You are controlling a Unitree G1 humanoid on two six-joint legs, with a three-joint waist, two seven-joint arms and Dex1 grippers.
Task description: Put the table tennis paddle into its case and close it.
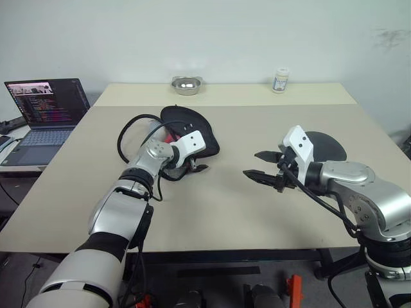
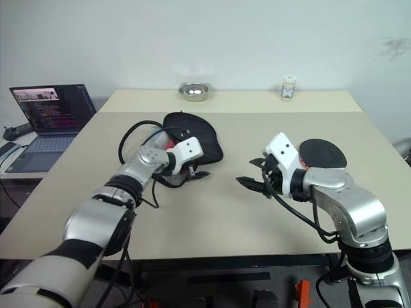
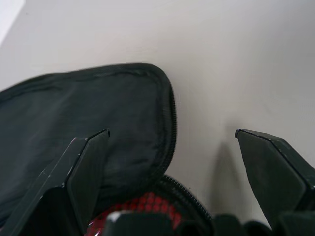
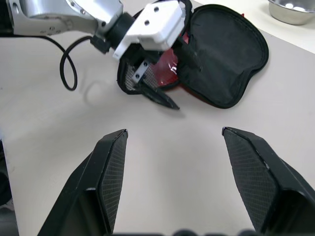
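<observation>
Case open on desk, both end effectors spread and empty.
Left end effector [image 1: 192, 168] at the case [image 1: 192, 128] may snag the flap; the table tennis paddle [image 1: 324, 146] lies behind the right end effector [image 1: 262, 165].

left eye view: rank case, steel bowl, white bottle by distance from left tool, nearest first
1. case, right at the left tool, table centre-left.
2. steel bowl, far edge, behind the case.
3. white bottle, far edge, over to the right.

The case [image 4: 224, 64] looks like matt black cloth with a zipper edge and red mesh inside, lying on a smooth matt beige table [image 1: 218, 212], near a shiny metal bowl [image 1: 187, 84].
</observation>
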